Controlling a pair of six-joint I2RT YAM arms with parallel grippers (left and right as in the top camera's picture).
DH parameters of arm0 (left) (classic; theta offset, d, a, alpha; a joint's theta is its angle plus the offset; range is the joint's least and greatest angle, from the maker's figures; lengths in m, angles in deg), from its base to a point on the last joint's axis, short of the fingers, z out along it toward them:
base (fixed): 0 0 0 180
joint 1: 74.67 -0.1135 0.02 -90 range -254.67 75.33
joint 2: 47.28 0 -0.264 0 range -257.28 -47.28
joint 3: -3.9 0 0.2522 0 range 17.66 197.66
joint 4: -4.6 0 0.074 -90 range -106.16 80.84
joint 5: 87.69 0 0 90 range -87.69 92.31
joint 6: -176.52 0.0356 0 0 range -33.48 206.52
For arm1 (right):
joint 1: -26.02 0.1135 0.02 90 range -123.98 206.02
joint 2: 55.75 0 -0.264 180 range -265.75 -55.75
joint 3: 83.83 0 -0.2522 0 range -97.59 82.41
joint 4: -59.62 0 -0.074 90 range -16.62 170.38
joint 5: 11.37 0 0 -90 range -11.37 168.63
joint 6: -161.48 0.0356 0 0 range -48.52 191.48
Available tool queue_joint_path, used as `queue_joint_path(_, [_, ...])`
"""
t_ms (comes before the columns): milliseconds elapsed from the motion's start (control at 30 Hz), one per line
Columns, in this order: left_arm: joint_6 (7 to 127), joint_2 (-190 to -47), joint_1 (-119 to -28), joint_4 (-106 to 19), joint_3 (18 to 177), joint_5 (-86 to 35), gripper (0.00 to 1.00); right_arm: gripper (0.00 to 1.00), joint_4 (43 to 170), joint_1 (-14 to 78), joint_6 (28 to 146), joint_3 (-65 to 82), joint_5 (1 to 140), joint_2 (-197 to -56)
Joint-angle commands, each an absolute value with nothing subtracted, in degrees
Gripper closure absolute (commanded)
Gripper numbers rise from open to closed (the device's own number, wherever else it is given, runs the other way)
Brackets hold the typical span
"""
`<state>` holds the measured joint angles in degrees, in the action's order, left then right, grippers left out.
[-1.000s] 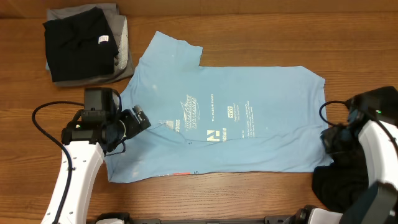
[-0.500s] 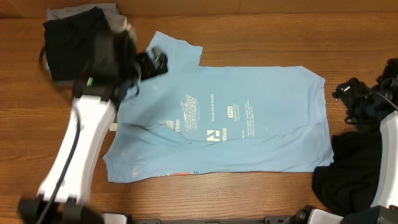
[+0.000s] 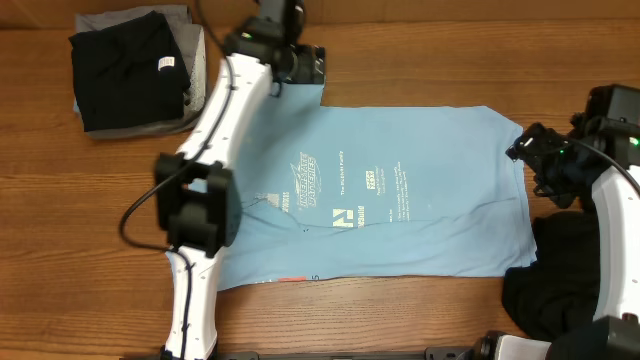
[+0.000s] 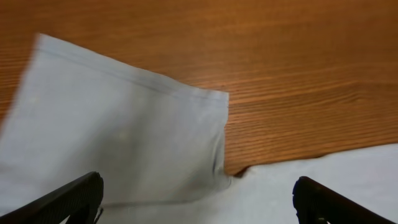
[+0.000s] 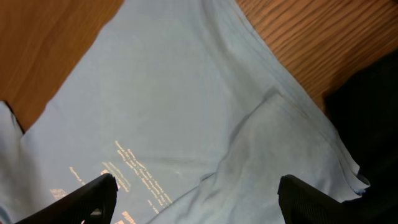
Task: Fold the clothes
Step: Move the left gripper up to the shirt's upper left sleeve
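The light-blue T-shirt (image 3: 400,200) lies spread flat across the middle of the table, its white logos facing up. My left gripper (image 3: 314,68) hangs open over the far sleeve (image 4: 124,118), and its two black fingertips (image 4: 68,199) stand wide apart with only cloth below them. My right gripper (image 3: 522,158) is open above the shirt's right hem (image 5: 273,124), touching nothing, with a fingertip (image 5: 87,199) at each lower corner of its view. Neither gripper holds anything.
A folded black garment (image 3: 125,70) sits on a grey one (image 3: 203,80) at the far left corner. A crumpled black garment (image 3: 555,285) lies at the near right, also seen in the right wrist view as dark cloth (image 5: 373,106). Bare wood (image 3: 420,60) surrounds the shirt.
My left arm has swung from the shirt's near-left side up to the far sleeve. My right gripper has opened and moved from the near-right corner towards the far-right corner.
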<state>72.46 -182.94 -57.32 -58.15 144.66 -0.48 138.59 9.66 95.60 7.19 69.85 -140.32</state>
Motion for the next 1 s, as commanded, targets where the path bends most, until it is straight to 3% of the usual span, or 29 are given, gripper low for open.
queue_joint_path(0, [75.6,-187.4,-55.1,-56.2,146.8,2.3,0.0,0.13,138.5,11.0,95.0,5.9,69.9,-142.2])
queue_joint_path(200, [76.8,-192.0,-52.0,-53.8,146.8,12.1,0.0,0.13,138.7,13.2,95.0,5.9,73.7,-144.3])
queue_joint_path(567, [77.1,-196.0,-52.1,-48.6,146.8,19.3,0.0,0.13,138.7,14.4,95.0,5.9,75.6,-144.9])
queue_joint_path(967, [74.1,-196.9,-53.8,-45.0,146.8,18.3,0.03,0.13,137.8,14.4,95.1,5.9,75.6,-144.9])
